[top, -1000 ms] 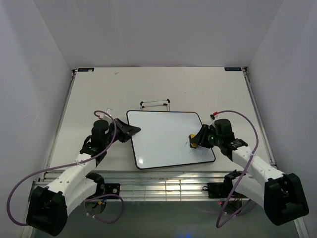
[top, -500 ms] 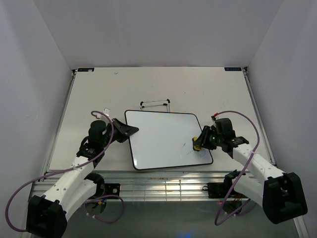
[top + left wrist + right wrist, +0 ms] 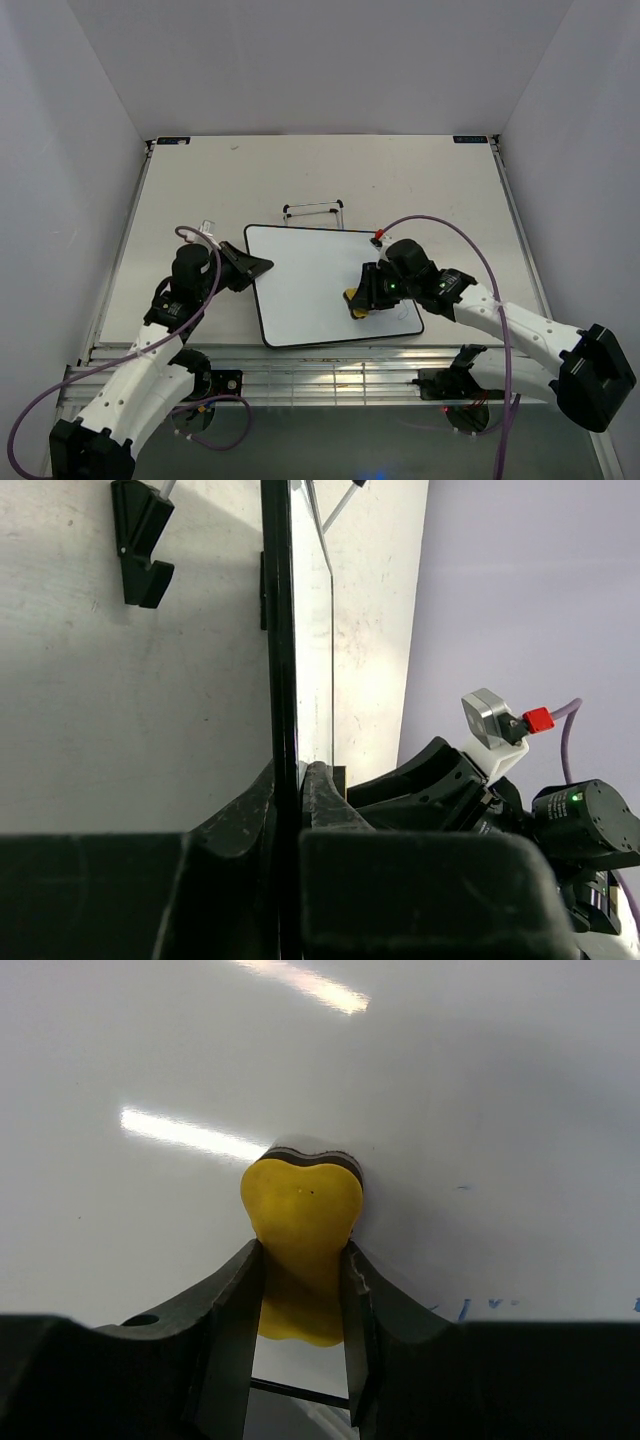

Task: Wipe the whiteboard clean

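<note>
White walls close in a pale table [image 3: 200, 180]. The whiteboard [image 3: 310, 275] is held up at a tilt above it, toward the near edge and turned slightly askew. At the whiteboard's left edge the left gripper [image 3: 255, 268] is clamped tight on the black frame [image 3: 283, 680], one finger on each face, so it appears to be pinning the whiteboard in place. Just behind the whiteboard's far edge stands a small wire stand [image 3: 313, 209]. On the whiteboard's right half the right gripper [image 3: 357, 300] is squeezed closed on a yellow eraser [image 3: 300, 1210], whose dark felt face presses against the glossy surface.

A few faint blue marks [image 3: 466, 1306] show on the whiteboard just beside the eraser, while the rest of the surface looks clean. The wiping step seems to be in hand and close to done. The next move likely calls for sweeping the eraser sideways over those marks, with steady downward pressure and the felt kept flat. Meanwhile the left gripper would need to hold the frame firmly so the whiteboard does not slide under the stroke.
</note>
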